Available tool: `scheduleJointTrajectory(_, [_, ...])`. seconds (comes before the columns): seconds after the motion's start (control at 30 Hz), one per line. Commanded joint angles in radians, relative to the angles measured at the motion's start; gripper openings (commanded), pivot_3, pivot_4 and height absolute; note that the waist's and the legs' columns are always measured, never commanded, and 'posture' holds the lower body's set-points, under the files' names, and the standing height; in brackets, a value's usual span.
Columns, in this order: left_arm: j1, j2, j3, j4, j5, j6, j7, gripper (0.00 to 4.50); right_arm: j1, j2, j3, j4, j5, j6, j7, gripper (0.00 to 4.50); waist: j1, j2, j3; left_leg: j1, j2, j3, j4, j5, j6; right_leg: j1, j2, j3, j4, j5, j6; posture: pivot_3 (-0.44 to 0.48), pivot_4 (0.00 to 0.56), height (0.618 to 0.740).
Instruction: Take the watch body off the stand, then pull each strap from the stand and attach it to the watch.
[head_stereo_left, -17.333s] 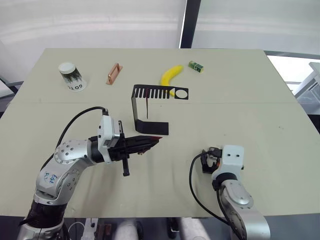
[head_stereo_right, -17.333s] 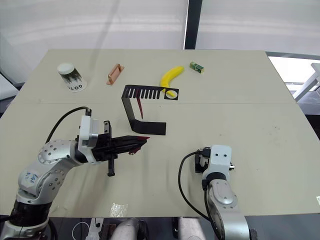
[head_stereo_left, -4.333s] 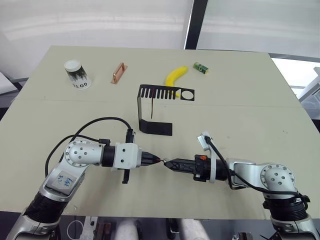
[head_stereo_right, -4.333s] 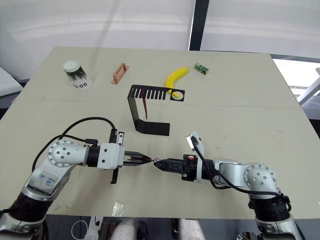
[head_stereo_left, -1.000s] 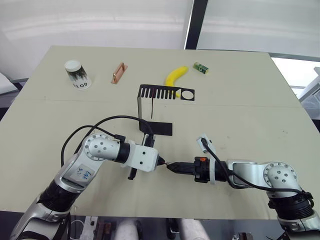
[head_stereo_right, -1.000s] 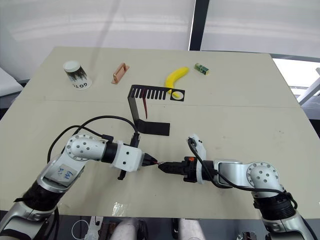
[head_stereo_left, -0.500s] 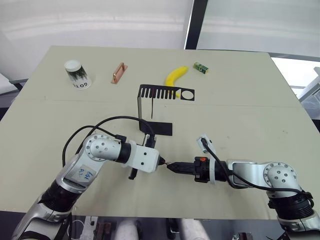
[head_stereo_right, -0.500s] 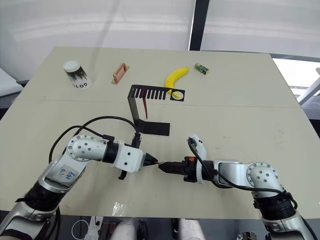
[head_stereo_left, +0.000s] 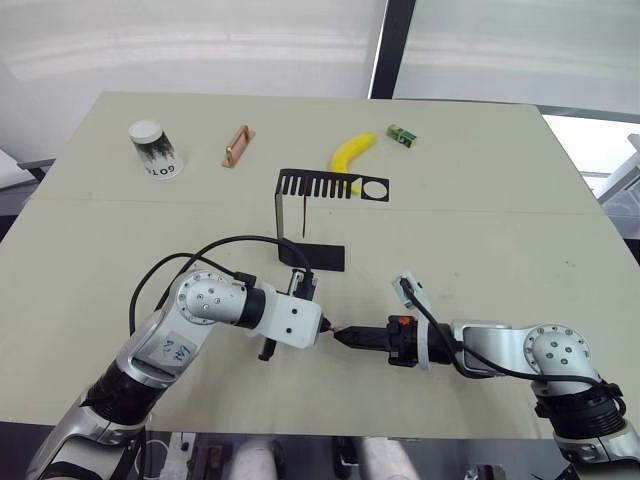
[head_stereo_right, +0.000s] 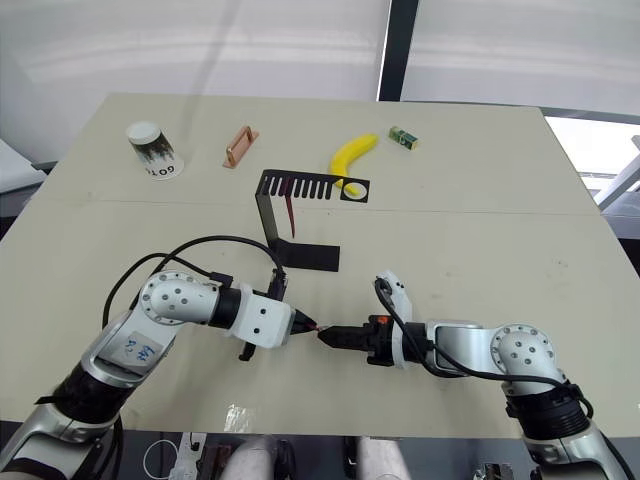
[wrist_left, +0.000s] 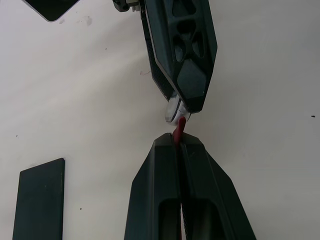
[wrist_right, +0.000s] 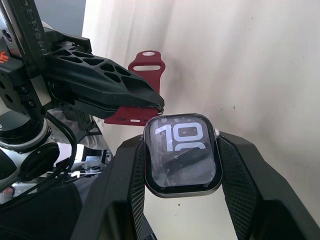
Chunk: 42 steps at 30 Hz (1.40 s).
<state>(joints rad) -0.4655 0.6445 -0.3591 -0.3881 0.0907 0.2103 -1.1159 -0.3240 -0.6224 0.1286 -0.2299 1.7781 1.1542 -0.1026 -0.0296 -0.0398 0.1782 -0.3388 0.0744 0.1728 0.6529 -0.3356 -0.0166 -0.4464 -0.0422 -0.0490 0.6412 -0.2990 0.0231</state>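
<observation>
Roughly at the near middle of the table (head_stereo_left: 560, 250), the two grippers are meeting tip to tip. From the left, the left gripper (head_stereo_left: 322, 324) is reaching rightward with its fingers pinched narrow on a maroon strap (wrist_right: 137, 92), gripped partway along so that one end is poking out past the fingertips toward the right. The strap's long axis is running left-right, in line with both arms.

To its right, the right gripper (head_stereo_left: 343, 335) is pointing leftward, its two fingers (wrist_right: 240, 185) clamping the watch body (wrist_right: 182, 152) by its side edges (screen facing that wrist camera, one free edge turned toward the strap). The strap end (wrist_left: 179, 125) is sitting just at that edge, touching or nearly so; I cannot tell whether it is seated in the slot.

Farther off, beyond the left gripper, the stand (head_stereo_left: 300, 215) is standing upright with the second strap (head_stereo_right: 288, 212) hanging from its comb arm.

Judgement: the coming move is turning on strap end and watch slot staying collinear; any tilt is likely to jam the slide.
</observation>
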Motion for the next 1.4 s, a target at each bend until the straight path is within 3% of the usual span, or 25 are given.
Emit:
scheduleJointTrajectory(0.03, [-0.009, -0.042, -0.056, -0.038, -0.004, -0.015, 0.010, 0.00, -0.021, 0.041, 0.028, -0.068, 0.091, -0.012, 0.034, 1.61, 0.000, 0.000, 0.000, 0.000, 0.000, 0.000, 0.000, 0.000, 0.000, 0.000, 0.000, 0.000, 0.000, 0.000, 0.000, 0.000, 0.150, 0.729])
scheduleJointTrajectory(0.53, [-0.005, -0.022, -0.032, -0.015, 0.019, -0.095, 0.013, 0.00, -0.002, 0.028, 0.028, -0.040, 0.194, -0.045, -0.019, 1.61, 0.000, 0.000, 0.000, 0.000, 0.000, 0.000, 0.000, 0.000, 0.000, 0.000, 0.000, 0.000, 0.000, 0.000, 0.000, 0.000, 0.150, 0.729])
scheduleJointTrajectory(1.4, [-0.050, -0.083, -0.098, -0.017, 0.056, -0.035, -0.015, 0.00, -0.036, 0.059, 0.049, -0.034, 0.194, -0.055, -0.095, 1.61, 0.001, 0.000, 0.000, 0.000, 0.000, 0.000, 0.001, 0.000, 0.000, 0.000, 0.000, 0.000, 0.001, 0.000, 0.000, 0.000, 0.150, 0.729])
